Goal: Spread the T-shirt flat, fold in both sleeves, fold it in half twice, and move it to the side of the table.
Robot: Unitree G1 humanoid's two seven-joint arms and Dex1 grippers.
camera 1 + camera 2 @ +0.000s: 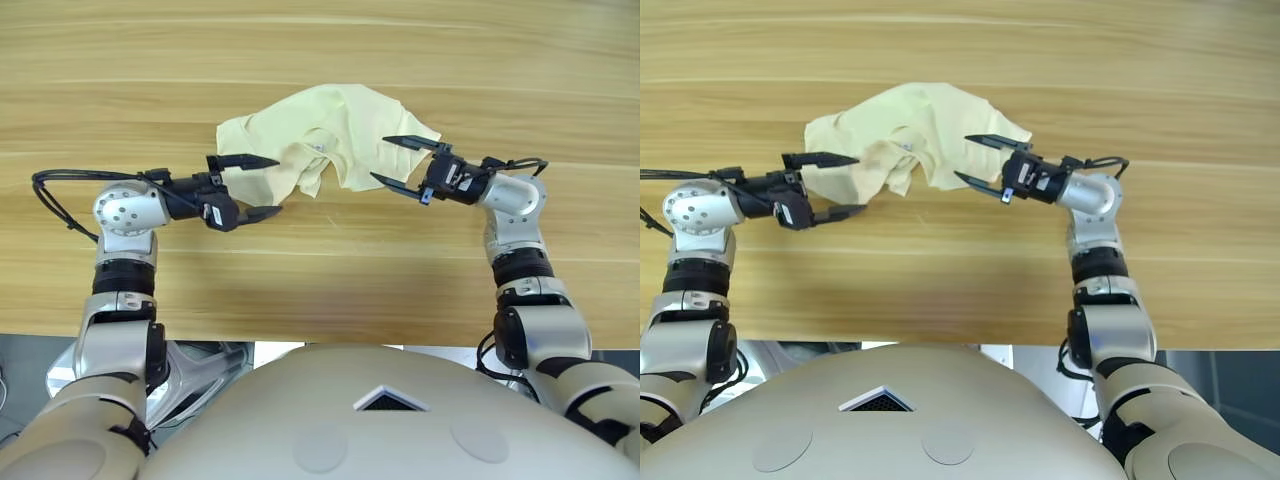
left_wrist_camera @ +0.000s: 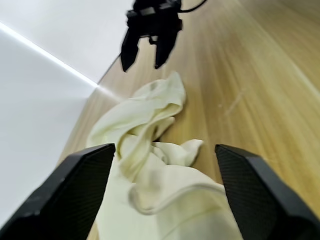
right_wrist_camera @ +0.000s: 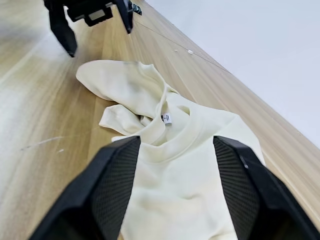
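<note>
A pale yellow T-shirt [image 1: 330,135] lies crumpled in a heap on the wooden table [image 1: 320,260], collar and a small label facing up. My left gripper [image 1: 262,186] hovers open at the shirt's near left edge, fingers pointing toward the cloth. My right gripper [image 1: 398,163] is open at the shirt's near right edge, fingers spread over the fabric's rim. In the left wrist view the bunched T-shirt [image 2: 150,150] lies between the black fingers [image 2: 75,185], with the right gripper [image 2: 146,55] beyond. The right wrist view shows the collar [image 3: 170,135] close between its fingers [image 3: 115,180].
Bare wood surrounds the shirt on all sides, with wide room toward the far edge and both ends. The table's near edge [image 1: 330,343] runs just in front of my torso. Black cables loop off both forearms.
</note>
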